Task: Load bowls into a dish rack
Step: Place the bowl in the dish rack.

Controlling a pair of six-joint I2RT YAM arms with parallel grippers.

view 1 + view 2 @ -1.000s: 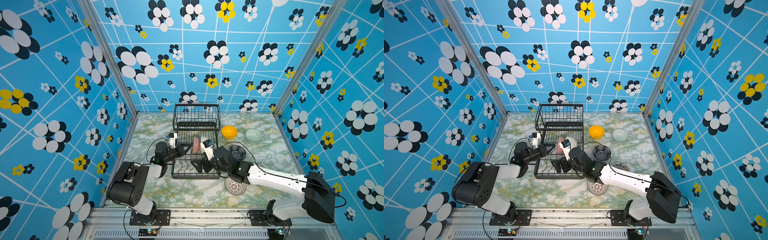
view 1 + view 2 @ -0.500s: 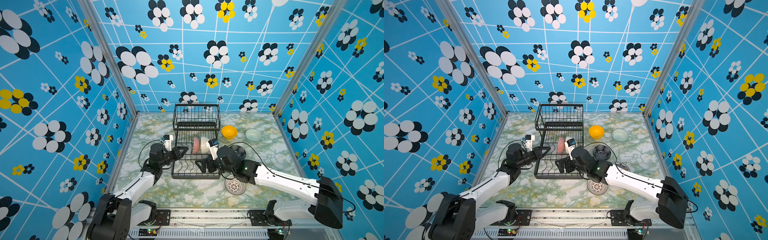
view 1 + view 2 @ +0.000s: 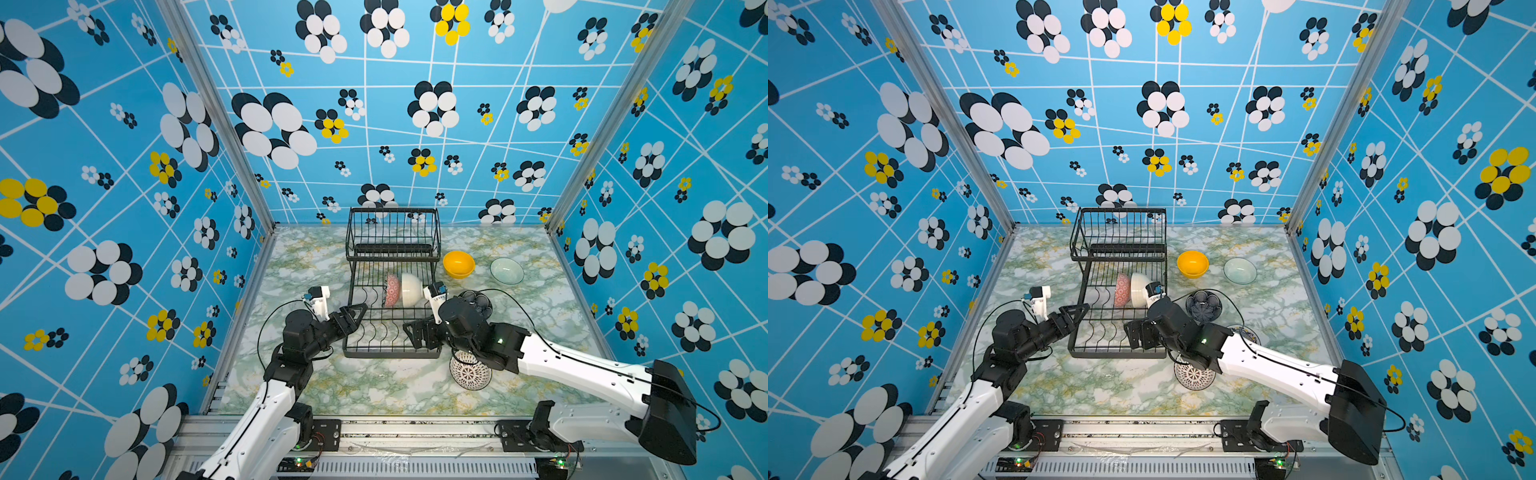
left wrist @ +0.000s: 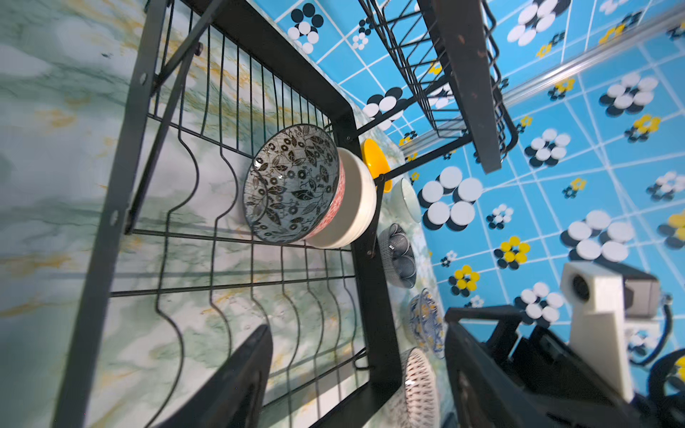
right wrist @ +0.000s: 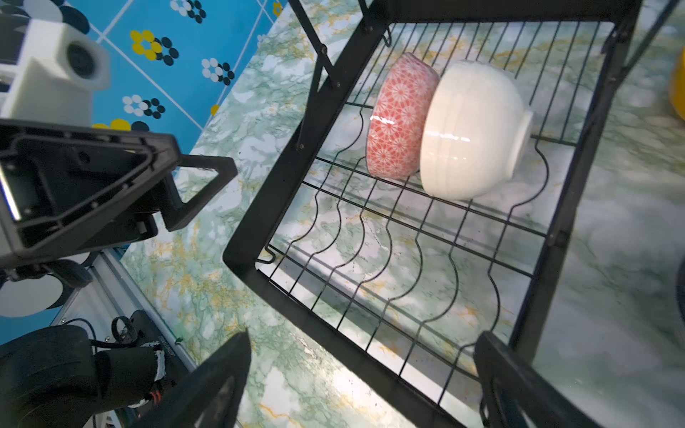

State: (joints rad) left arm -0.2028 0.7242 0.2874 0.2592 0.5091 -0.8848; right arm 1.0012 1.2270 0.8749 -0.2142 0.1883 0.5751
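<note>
The black wire dish rack [image 3: 390,354] [image 3: 1116,355] stands mid-table. A pink-red bowl [image 3: 390,289] [image 5: 398,118] and a cream-white bowl [image 3: 411,289] [image 5: 474,129] stand on edge, nested, in its lower tray. My left gripper [image 3: 358,316] [image 4: 359,333] is open and empty at the tray's left rim. My right gripper [image 3: 415,334] [image 5: 363,337] is open and empty over the tray's front right corner. On the table to the right of the rack are a yellow bowl [image 3: 458,264], a clear glass bowl [image 3: 506,270], a dark navy bowl [image 3: 478,301] and an upright black-and-white bowl [image 3: 469,374]. A blue-yellow bowl [image 3: 1246,332] is mostly hidden behind the right arm.
The rack's raised basket [image 3: 392,232] stands at the back, holding nothing. Blue patterned walls close in the marble table [image 3: 374,390] on three sides. A metal rail [image 3: 374,428] runs along the front edge.
My left gripper has opened and drawn back from the pink-red bowl, which stays standing in the rack. My right gripper has shifted slightly to the right.
</note>
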